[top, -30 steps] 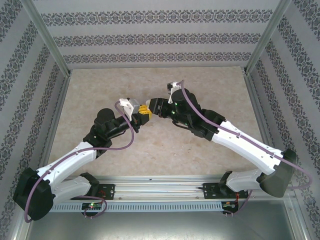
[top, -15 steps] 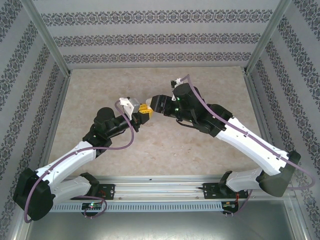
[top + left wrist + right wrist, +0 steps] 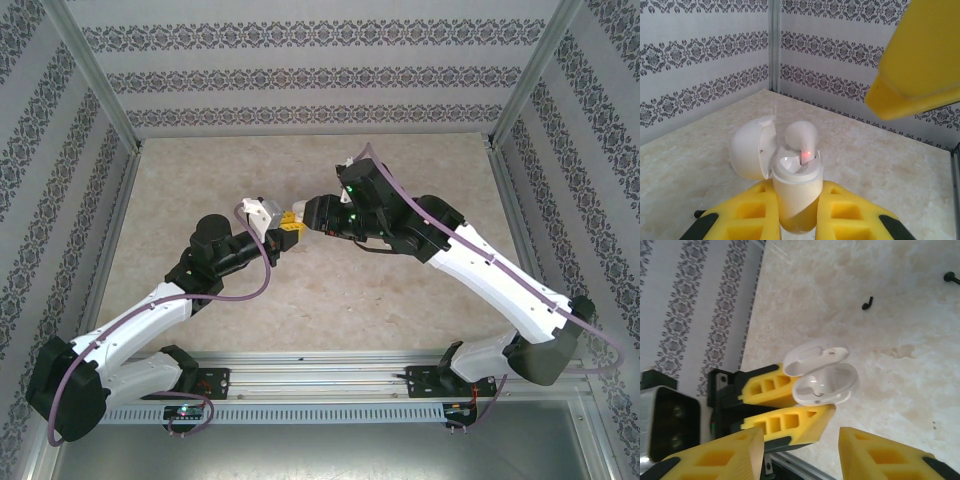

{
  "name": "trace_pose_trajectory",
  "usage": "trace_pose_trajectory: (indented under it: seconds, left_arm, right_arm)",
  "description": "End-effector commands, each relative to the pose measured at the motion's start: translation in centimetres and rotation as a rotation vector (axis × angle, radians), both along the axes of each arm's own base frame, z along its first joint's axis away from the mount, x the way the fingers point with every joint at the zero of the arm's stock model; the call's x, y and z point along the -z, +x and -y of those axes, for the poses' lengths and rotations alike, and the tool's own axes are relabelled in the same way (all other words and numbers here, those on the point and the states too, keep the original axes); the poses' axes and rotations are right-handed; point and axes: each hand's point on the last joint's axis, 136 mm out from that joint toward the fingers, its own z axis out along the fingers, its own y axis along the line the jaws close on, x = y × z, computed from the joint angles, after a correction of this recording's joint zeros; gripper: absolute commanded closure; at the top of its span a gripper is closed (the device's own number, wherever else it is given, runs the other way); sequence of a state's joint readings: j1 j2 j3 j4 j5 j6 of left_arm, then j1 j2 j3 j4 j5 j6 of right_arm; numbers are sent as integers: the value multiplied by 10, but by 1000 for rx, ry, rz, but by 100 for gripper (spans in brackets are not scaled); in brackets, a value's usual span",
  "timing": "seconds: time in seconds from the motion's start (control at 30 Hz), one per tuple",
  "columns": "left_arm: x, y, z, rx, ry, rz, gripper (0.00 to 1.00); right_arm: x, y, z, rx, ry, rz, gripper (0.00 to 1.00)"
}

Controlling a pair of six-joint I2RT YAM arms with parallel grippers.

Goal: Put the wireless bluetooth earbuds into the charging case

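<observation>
My left gripper (image 3: pixel 796 210) is shut on the lower body of a white charging case (image 3: pixel 795 192) and holds it upright above the table, lid (image 3: pixel 747 150) swung open to the left. A white earbud (image 3: pixel 802 136) stands stem-down in the case, a red light glowing on its stem. My right gripper (image 3: pixel 800 455) hovers open just before the case (image 3: pixel 827 385), nothing between its fingers; one yellow finger (image 3: pixel 920 60) hangs above the case. In the top view both grippers meet mid-table, left (image 3: pixel 287 226) and right (image 3: pixel 312 215).
A tiny black bud-and-stem piece (image 3: pixel 867 303) lies on the beige table (image 3: pixel 400 290) beyond the case, another black bit (image 3: pixel 951 277) farther off. Patterned walls and metal posts (image 3: pixel 100 90) enclose the table; the arm bases sit at the near rail.
The right arm's wrist and forearm have lifted and swung back, with its gripper still close to the case. The left gripper with the case has stayed in place.
</observation>
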State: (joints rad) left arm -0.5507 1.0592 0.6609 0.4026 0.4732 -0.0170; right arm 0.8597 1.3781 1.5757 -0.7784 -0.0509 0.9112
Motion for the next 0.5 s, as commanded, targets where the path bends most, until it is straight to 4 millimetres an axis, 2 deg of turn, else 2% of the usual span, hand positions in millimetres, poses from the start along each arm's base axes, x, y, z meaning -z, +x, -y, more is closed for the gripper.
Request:
trace_pose_trajectory:
  seconds: [0.0,0.17,0.47]
  left_arm:
    - [-20,-12,5,50,-7,59,100]
    - [-19,-15,5,60,-8,58,100]
    - [-18,-19,5,73,-9,57,100]
  right_arm:
    - [-1,0,1,-11,-11,-19,56]
    - [4,4,-2,-15,-14,-26,56]
    - [0,9,-8,-24,-15,-9,58]
